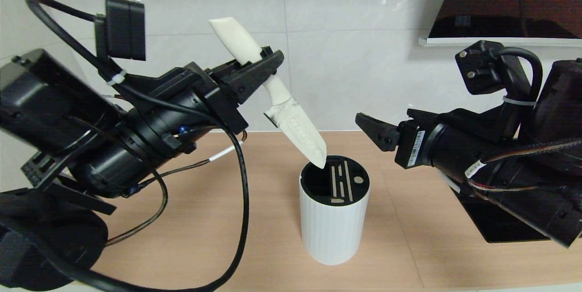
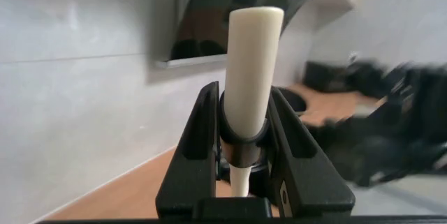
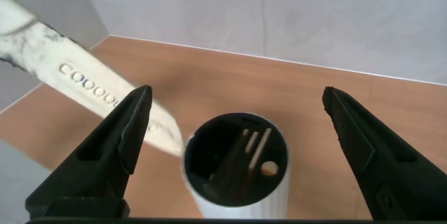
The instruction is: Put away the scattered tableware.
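- Left gripper [image 1: 254, 71] clamps knife [image 1: 295, 123] by its handle — blade tilted, tip at far-left rim of holder [image 1: 334, 228].
- Right gripper [image 3: 236, 98] hangs right of holder, jaws spread wide.
- Stand blade upright over a slot — tip possibly touching rim already — then lower slowly.

Blk arms [image 1: 136, 133], looped cables [image 1: 247, 201], white zip-ties [image 1: 116, 77]

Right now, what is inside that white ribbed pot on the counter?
The pot holds a black insert with narrow slots and a round hole, beside a larger dark opening. The white knife has its tip at that opening's rim. Deeper down is hidden in shadow.
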### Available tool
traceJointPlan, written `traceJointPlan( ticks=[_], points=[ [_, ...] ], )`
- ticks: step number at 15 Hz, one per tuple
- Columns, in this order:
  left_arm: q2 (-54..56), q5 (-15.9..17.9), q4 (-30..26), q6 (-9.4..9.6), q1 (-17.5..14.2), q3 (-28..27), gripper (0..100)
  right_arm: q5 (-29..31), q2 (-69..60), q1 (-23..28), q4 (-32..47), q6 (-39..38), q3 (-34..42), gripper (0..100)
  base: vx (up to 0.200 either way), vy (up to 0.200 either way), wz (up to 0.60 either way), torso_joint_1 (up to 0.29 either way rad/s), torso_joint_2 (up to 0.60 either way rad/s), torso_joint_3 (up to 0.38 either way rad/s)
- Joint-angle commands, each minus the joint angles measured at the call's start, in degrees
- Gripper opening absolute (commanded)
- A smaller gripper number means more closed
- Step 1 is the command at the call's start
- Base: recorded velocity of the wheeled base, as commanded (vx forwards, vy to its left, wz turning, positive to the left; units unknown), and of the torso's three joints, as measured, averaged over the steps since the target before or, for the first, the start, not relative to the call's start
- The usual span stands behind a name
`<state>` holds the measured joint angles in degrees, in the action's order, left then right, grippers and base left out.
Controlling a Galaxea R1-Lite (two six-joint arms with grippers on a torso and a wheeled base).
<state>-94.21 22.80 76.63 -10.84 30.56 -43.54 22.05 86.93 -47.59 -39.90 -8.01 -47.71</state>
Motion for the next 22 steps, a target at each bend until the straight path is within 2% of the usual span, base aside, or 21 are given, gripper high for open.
traceJointPlan(
  ticks=[1, 8, 17, 19, 21, 22],
  points=[
    [-2.1, 0.0, 0.1, 0.2, 0.5, 0.4, 0, 0.0, 0.7, 0.4, 0.0, 0.2, 0.0, 100, 0.0, 0.0, 0.0, 0.0, 0.0, 0.0],
    [-5.9, -0.1, 0.3, 0.47, 0.5, 1.1, 0, 0.0, 1.3, 0.7, 0.0, 0.6, 0.1, 100, 0.0, 0.0, 0.0, 0.0, 0.0, 0.0],
    [-10.2, 0.0, 3.1, 0.64, 0.4, -0.1, 0, 0.1, 1.8, 0.7, -0.3, 0.6, 0.3, 100, 0.0, 0.0, 0.0, 0.0, 0.0, 0.0],
    [-10.9, 0.1, 2.9, 2.4, 0.4, -0.5, 0, 0.1, 2.1, 0.8, -0.4, 0.6, 0.3, 100, 0.0, 0.0, 0.0, 0.0, 0.0, 0.0],
    [-11.3, 0.1, 2.7, 2.66, 0.3, -0.3, 0, 0.1, 2.5, 0.8, -0.4, 0.6, 0.3, 100, 0.0, 0.0, 0.0, 0.0, 0.0, 0.0],
    [-12.3, 0.1, 2.7, 3.72, 0.4, -0.4, 0, 0.1, 3.0, 0.8, -0.4, 0.6, 0.3, 100, 0.0, 0.0, 0.0, 0.0, 0.0, 0.0]
  ],
)
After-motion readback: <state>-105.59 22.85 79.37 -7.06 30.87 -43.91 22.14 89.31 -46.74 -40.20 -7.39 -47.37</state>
